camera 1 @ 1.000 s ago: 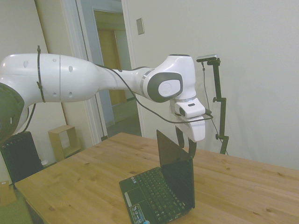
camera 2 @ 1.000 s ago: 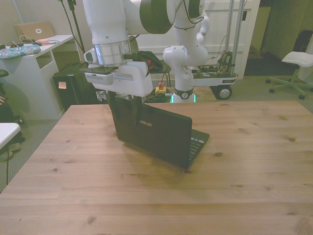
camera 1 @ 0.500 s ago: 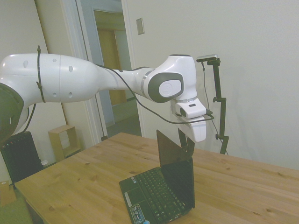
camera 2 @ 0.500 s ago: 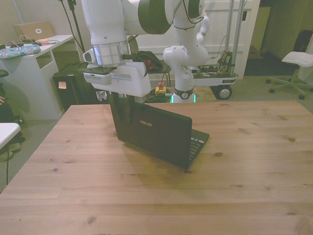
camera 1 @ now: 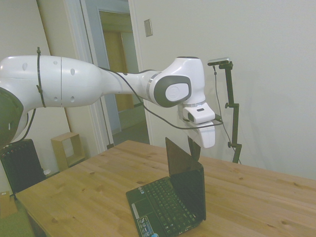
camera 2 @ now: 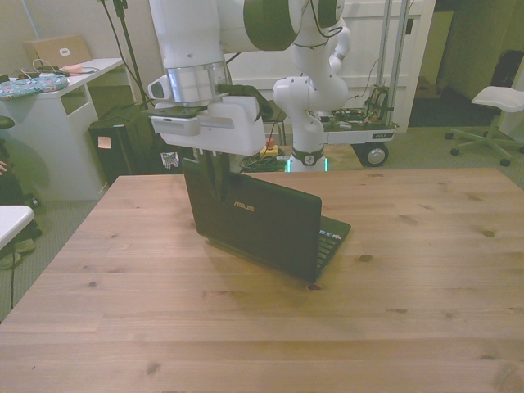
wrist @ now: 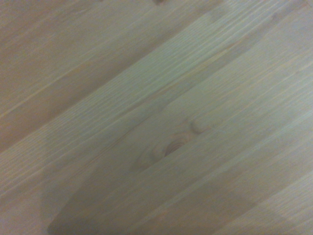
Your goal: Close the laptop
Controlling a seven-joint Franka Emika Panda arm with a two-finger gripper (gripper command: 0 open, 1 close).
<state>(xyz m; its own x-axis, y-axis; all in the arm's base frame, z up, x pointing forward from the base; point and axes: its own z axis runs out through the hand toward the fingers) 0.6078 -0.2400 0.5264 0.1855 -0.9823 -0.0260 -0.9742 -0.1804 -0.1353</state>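
The laptop (camera 1: 170, 200) is a small black netbook standing open on the wooden table (camera 1: 89, 192), its lid about upright. In the front view the laptop (camera 2: 258, 221) shows the back of its lid with a logo. My gripper (camera 1: 194, 148) hangs just above and behind the lid's top edge, near the corner at the front view's left (camera 2: 214, 176). It points down and holds nothing. The wrist view shows only blurred table planks (wrist: 171, 147) with a knot and a shadow; the laptop is out of that picture.
Behind the table stand a second white robot arm (camera 2: 315, 90) on a wheeled cart, a white desk (camera 2: 49, 98) at the front view's left and a white chair (camera 2: 499, 102) at its right. A small wooden shelf (camera 1: 66, 148) stands near the doorway.
The gripper has shifted slightly toward the front view's right. The laptop's lid stands at the same angle.
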